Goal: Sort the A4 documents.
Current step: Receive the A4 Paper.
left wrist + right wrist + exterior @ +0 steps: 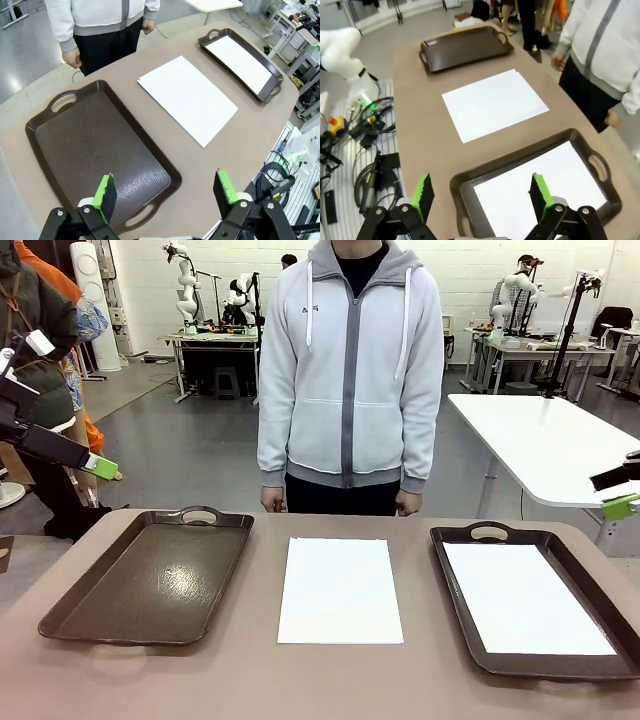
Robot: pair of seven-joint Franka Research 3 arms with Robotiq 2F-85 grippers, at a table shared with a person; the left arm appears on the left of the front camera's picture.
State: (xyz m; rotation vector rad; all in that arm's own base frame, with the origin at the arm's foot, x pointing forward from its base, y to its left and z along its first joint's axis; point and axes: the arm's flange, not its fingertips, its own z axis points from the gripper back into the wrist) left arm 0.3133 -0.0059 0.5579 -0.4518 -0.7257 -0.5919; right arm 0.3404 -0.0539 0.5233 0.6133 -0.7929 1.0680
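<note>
A stack of white A4 documents lies on the brown tabletop between two dark brown trays. The left tray holds nothing. In the right tray lies another white sheet. My left gripper hovers open, high off the table's left edge; in its wrist view it looks down over the empty tray and the stack. My right gripper hangs open off the right edge, above the filled tray and its sheet. Neither gripper holds anything.
A person in a light grey hoodie stands at the far edge, hands down at the sides. A white table stands behind on the right. Cables and a red stop button lie beside the table.
</note>
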